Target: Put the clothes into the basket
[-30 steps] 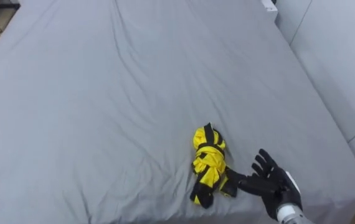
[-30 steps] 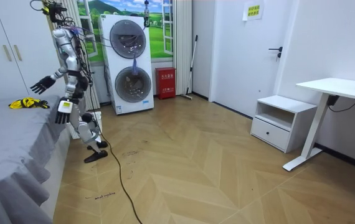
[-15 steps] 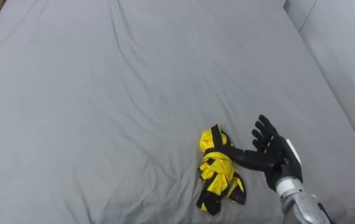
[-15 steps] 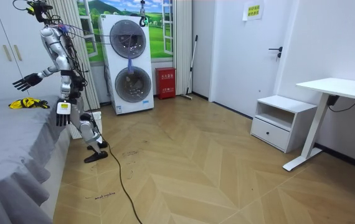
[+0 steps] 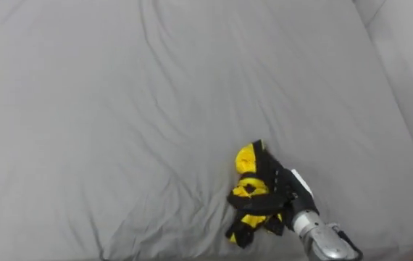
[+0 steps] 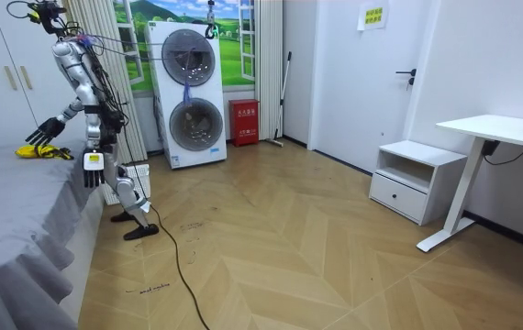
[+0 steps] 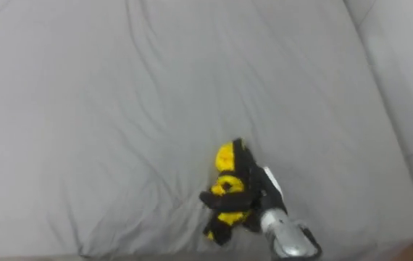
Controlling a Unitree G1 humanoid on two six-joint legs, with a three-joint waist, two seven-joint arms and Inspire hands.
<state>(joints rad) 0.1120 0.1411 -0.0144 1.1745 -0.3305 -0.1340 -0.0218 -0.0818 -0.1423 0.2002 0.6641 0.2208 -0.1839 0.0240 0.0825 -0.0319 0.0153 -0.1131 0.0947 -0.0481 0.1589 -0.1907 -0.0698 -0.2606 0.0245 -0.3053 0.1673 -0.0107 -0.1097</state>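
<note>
A crumpled yellow and black garment (image 5: 248,190) lies on the grey bed (image 5: 119,109), near its front edge and right of the middle. My right hand (image 5: 288,190) has come in from the lower right and rests on the garment's right side, its dark parts merging with the black stripes. In the room view I stand at the bedside, leaning over it with the right hand (image 6: 43,134) down on the garment (image 6: 34,153). My left hand (image 6: 90,168) hangs loosely at my side.
A white wardrobe borders the bed on the right. In the room view a stacked washer and dryer (image 6: 188,96) stand behind me, with a white bedside cabinet (image 6: 413,179) and a white desk (image 6: 505,133) at the room view's right across the wooden floor.
My right hand, spread above and right of the garment before, has moved across onto it. My body has leaned further over the bed, and the eye view has shifted with it.
</note>
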